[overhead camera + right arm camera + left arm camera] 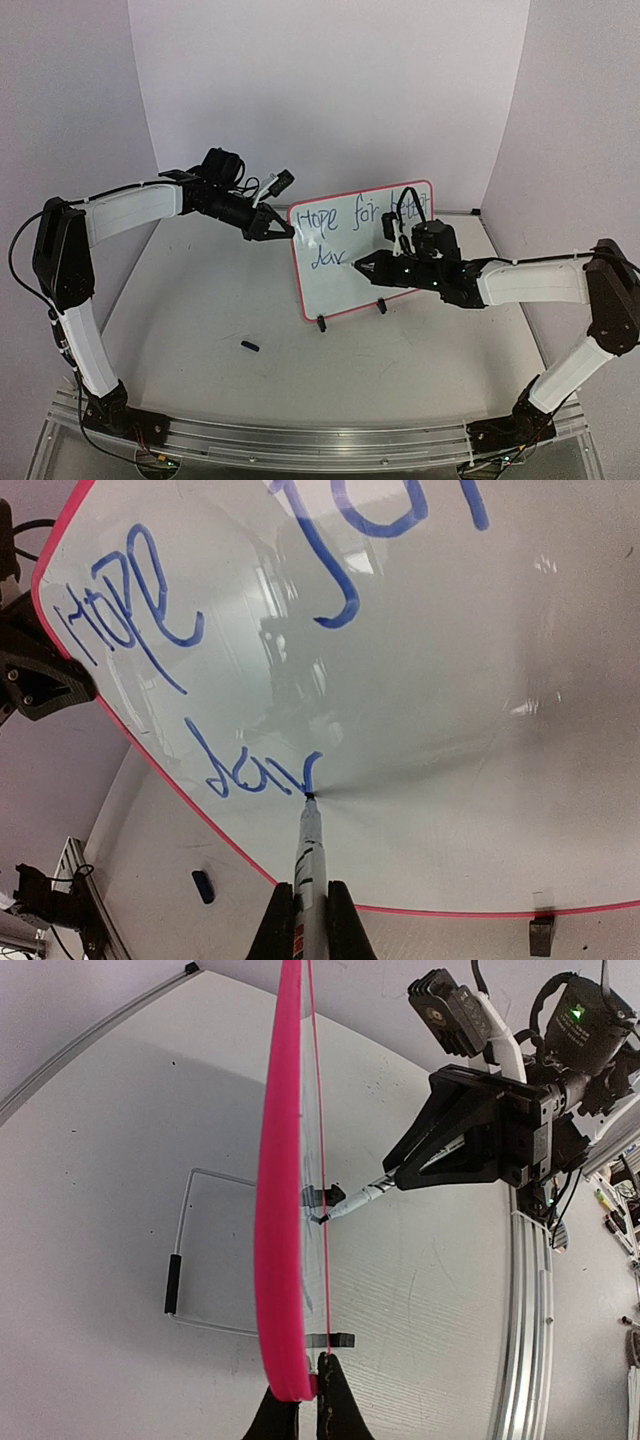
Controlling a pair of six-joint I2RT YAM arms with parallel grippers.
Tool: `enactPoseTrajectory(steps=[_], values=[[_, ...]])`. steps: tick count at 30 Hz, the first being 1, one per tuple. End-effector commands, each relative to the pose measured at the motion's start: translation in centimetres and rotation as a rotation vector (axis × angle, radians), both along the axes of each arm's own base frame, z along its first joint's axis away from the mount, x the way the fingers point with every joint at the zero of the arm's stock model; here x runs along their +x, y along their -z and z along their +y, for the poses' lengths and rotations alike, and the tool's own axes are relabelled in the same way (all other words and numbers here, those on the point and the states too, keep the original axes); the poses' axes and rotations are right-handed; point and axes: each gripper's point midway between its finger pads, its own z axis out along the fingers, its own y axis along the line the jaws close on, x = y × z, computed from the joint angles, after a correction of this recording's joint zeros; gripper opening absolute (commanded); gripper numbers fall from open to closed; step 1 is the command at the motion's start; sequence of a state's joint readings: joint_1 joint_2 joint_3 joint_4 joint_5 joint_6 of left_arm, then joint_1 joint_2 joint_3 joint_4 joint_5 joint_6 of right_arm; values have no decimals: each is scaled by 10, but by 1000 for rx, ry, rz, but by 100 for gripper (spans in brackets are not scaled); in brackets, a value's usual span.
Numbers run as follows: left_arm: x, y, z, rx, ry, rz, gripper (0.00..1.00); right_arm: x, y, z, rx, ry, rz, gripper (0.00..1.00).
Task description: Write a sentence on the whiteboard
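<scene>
Overhead view first: two arms are reaching inward to one whiteboard (pixel 345 295), which is standing on two black clip feet (pixel 321 323). The left gripper (pixel 272 226), with its elbow raised and forearm running level, is pinching the board's upper corner right at its fingertips. The right gripper (pixel 362 267), with its forearm lying low, is clamping one marker (pixel 352 265). One small dark piece (pixel 251 346) is lying on the table (pixel 200 300), well apart from both grippers.

Left wrist view: both fingers are squeezing the pink frame between them, and the board is showing edge-on.

Right wrist view: the marker is sticking out between closed fingers. Its tip is touching the sentence (pixel 335 595), which is running in two blue lines, the second partly written.
</scene>
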State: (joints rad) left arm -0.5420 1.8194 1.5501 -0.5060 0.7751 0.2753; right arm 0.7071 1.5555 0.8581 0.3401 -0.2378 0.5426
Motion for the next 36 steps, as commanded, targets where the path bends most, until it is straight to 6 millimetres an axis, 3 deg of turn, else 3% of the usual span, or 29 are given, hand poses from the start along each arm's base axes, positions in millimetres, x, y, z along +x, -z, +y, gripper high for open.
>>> enactPoseTrajectory(steps=[1,11,15,18,22,25,31,36], values=[[-28,51,5,159,33,108,0,6,10,2,-16,1,23,0],[-28,51,5,157,34,108,0,4,19,9,-16,-33,52,0],[-28,51,5,159,35,109,0,0,3,14,11,-75,26,0],[-28,51,5,160,34,109,0,-4,-20,15,41,-96,-19,0],[-28,52,5,160,34,108,0,-2,-50,2,76,-52,-76,0],[-28,52,5,160,34,108,0,5,-58,-13,82,1,-96,0],[-28,52,5,160,34,108,0,15,-54,-33,79,61,-88,0],[-28,52,5,161,34,109,0,18,-52,-32,77,55,-80,0]])
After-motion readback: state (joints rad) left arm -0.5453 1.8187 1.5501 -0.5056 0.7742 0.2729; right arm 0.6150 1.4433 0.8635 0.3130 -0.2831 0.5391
